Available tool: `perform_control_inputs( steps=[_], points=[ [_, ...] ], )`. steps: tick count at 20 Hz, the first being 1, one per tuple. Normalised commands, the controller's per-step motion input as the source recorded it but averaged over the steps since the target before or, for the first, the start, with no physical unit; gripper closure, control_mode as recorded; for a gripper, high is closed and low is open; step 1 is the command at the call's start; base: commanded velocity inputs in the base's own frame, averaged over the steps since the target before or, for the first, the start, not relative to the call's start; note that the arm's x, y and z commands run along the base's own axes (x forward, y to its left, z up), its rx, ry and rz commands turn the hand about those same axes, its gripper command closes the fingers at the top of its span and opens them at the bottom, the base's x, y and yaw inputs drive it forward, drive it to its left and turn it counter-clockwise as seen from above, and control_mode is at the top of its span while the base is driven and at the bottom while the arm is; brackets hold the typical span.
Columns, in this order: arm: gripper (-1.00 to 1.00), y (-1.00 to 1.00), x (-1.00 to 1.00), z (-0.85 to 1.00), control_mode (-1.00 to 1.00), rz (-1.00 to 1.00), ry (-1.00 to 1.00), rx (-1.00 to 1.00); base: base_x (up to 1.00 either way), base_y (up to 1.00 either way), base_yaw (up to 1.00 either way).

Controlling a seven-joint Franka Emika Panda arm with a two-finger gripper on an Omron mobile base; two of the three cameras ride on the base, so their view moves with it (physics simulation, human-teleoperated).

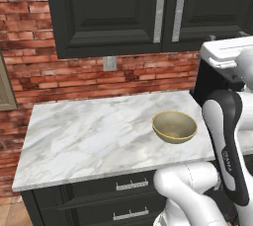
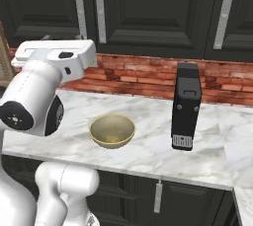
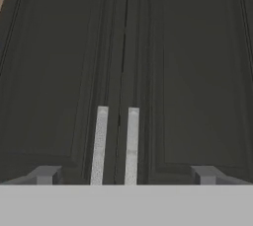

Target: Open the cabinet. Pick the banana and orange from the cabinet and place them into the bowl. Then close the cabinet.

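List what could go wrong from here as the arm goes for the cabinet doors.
1. The two bar handles sit close together beside the door seam, and the open claw spans both, so it could catch the wrong one or both.
2. The cabinet is shut, so where the fruit lies inside is unknown.
3. The bowl stands below the doors and near the arm; a low swing might knock it.

A white marble counter point(image 2: 148, 153) carries the bowl point(image 2: 112, 131), with a black appliance point(image 2: 185, 105) standing to the bowl's right.
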Motion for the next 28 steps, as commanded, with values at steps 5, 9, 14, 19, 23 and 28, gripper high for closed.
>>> perform_control_inputs(
  steps=[5, 9, 14, 19, 23, 28],
  points=[
    [-1.0, -0.01, 0.63, 0.0, -1.0, 0.03, 0.0, 0.0, 0.0, 0.0, 0.0],
    [-1.0, 0.0, 0.71, -0.04, -1.0, 0.04, 0.0, 0.0, 0.0, 0.0, 0.0],
    [-1.0, 0.0, 0.7, -0.08, -1.0, 0.04, 0.0, 0.01, 0.0, 0.0, 0.0],
    [-1.0, -0.05, 0.63, -0.1, -1.0, 0.02, 0.0, 0.0, 0.0, 0.0, 0.0],
    [-1.0, -0.12, 0.53, -0.09, -1.0, 0.0, 0.0, 0.0, 0.0, 0.0, 0.0],
    [-1.0, -0.03, 0.63, -0.05, -1.0, 0.0, 0.0, 0.0, 0.0, 0.0, 0.0]
  ],
)
